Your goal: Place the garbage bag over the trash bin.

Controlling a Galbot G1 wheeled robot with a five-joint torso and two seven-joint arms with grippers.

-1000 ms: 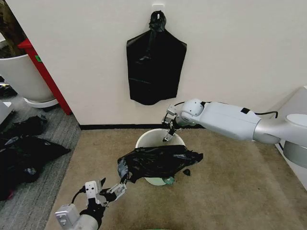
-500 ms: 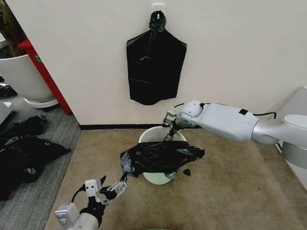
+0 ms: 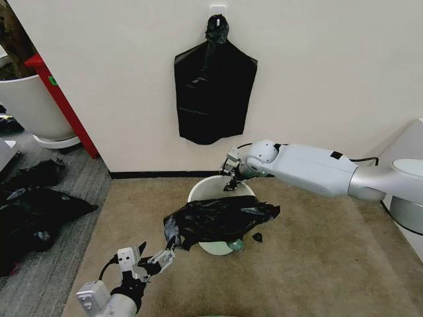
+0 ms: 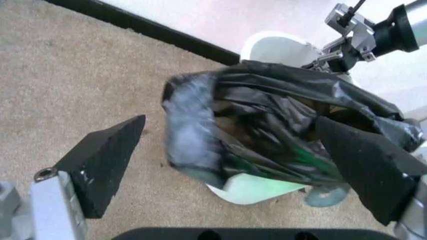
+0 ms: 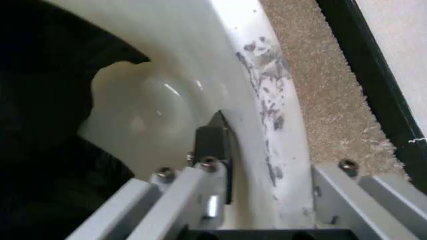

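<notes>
Your bin (image 3: 213,190) stands upright on the beige carpet (image 3: 317,264) close to the wall (image 3: 317,66), mouth facing up. The bag (image 3: 221,221) lies crumpled across the near part of the bin, covering its near rim and side; the far rim is bare and white. In the left wrist view the bag (image 4: 267,135) drapes in a wrinkled heap with the bin (image 4: 280,50) poking out behind it and a pale green-white patch of bin below. Your right gripper (image 3: 231,177) is at the far rim of the bin, arm reaching in from the right. In the right wrist view the gripper (image 5: 257,150) straddles the bin (image 5: 200,75) wall: one dark finger (image 5: 215,145) sits inside against the inner wall, the other side outside over the carpet, so the jaws look closed on the rim, black bag (image 5: 40,100) filling the inside beyond. Your left gripper (image 3: 162,257) hovers high in front of the bag, just short of its near corner. In the left wrist view its fingers (image 4: 107,160) are spread wide, nothing between them, bag ahead of the gap, not touching. Another black bag (image 3: 215,92) hangs flat on the wall above. Loose black plastic (image 3: 33,211) lies on grey carpet at left
</notes>
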